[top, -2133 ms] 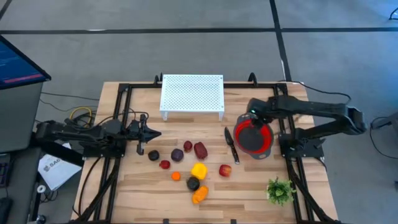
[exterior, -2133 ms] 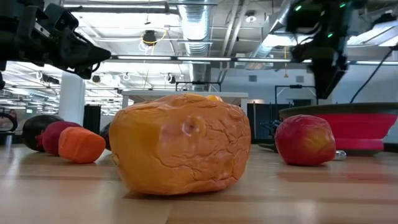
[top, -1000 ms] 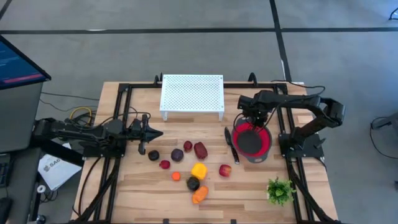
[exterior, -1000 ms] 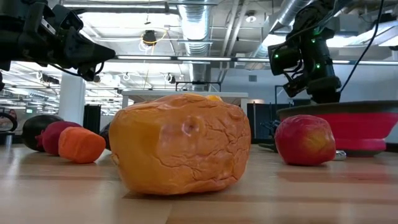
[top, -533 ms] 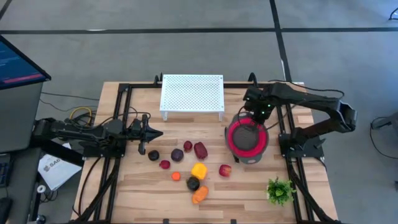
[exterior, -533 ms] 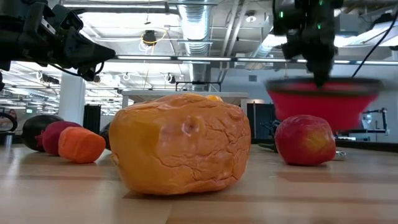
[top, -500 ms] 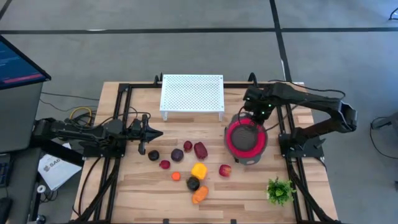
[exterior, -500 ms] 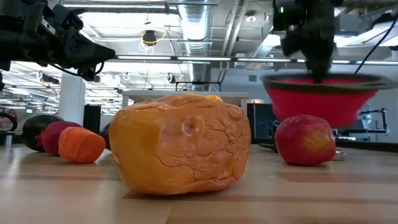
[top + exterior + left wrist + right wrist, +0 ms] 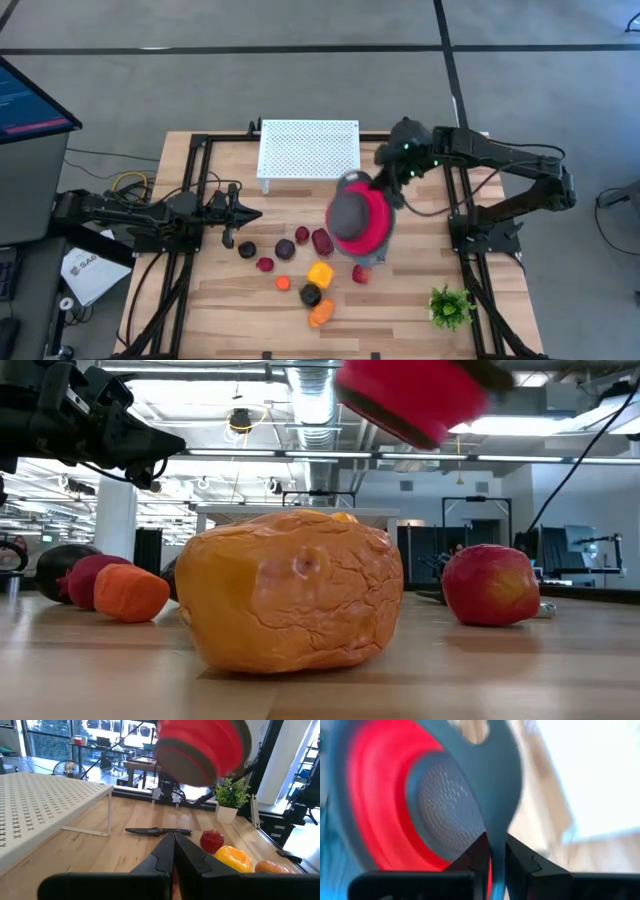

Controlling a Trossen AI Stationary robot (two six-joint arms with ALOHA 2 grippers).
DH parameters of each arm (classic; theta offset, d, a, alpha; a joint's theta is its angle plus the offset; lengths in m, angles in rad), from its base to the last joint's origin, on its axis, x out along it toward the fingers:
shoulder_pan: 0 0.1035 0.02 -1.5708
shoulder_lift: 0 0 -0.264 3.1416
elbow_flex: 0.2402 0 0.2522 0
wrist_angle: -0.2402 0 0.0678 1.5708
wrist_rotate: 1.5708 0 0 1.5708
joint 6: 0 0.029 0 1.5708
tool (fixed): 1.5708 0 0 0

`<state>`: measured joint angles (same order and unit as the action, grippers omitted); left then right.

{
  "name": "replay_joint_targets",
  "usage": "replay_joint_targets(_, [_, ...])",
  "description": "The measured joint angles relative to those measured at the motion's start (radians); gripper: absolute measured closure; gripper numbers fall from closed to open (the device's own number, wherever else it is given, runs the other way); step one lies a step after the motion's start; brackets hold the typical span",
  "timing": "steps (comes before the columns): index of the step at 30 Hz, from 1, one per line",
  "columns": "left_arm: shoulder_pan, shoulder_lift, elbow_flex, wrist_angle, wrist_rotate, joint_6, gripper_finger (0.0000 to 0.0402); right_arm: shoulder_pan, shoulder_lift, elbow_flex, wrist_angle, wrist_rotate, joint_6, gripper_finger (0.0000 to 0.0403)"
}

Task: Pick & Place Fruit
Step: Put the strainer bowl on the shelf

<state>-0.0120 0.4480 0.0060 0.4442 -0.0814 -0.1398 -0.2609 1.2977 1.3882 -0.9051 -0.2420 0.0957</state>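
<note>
Nine or so fruits (image 9: 320,273) are lying mid-table while a red strainer (image 9: 358,222), pinched by the right gripper (image 9: 392,178), is being carried above them; the white rack seems next. At nine o'clock, the left gripper (image 9: 240,213) is pressed together.

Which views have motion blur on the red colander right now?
High view: red colander smeared, held by the right gripper. Low view: smeared at top. Left wrist view: blurred above the sharp knife. Right wrist view: colander and background streaked.
</note>
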Motion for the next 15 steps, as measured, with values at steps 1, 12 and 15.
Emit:
replay_joint_targets(1, [0.0, 0.0, 0.0, 0.0, 0.0, 0.0, 0.0398, -0.021, 0.0, 0.003, 0.044, 0.0, 0.01, 0.0373])
replay_joint_targets(12, [0.0, 0.0, 0.0, 0.008, 0.0, 0.0, 0.0398, -0.407, 0.085, 0.005, 0.259, -0.026, 0.262, 0.0358])
replay_joint_targets(15, [0.0, 0.0, 0.0, 0.009, 0.0, 0.0, 0.0398, -0.502, 0.15, 0.003, 0.259, -0.077, 0.296, 0.0358])
